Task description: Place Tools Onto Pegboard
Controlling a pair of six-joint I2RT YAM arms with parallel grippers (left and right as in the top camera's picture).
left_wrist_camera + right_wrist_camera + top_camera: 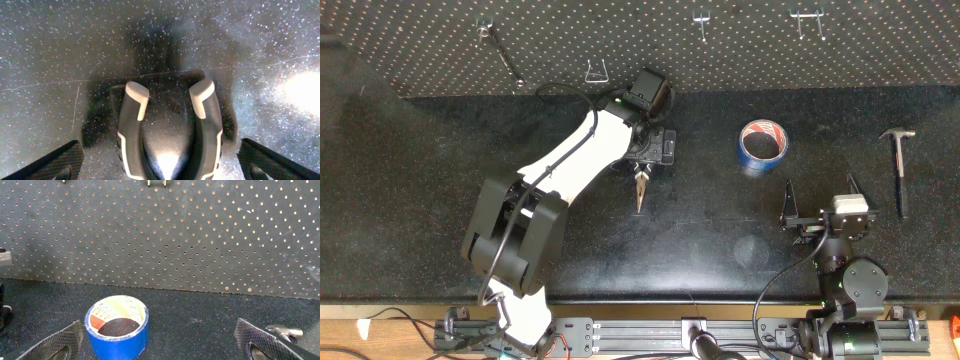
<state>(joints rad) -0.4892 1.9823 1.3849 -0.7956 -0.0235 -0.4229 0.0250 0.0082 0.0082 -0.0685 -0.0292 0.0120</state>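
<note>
- The pliers [640,188] lay flat on the desk [720,225], in front of the pegboard [740,50].
- Their long axis ran from the pegboard side toward the arm bases, with the nose pointing at the bases and the handles at the board.
- The left gripper [160,145] hung directly above them, spread wide and holding nothing, one finger on each side of the two handles.
- An empty hook [597,72] sat just beyond on the board.
- The right gripper [157,325] was also spread and empty, well apart from the pliers near the tape [117,327], so the left arm was plainly nearer.
</note>
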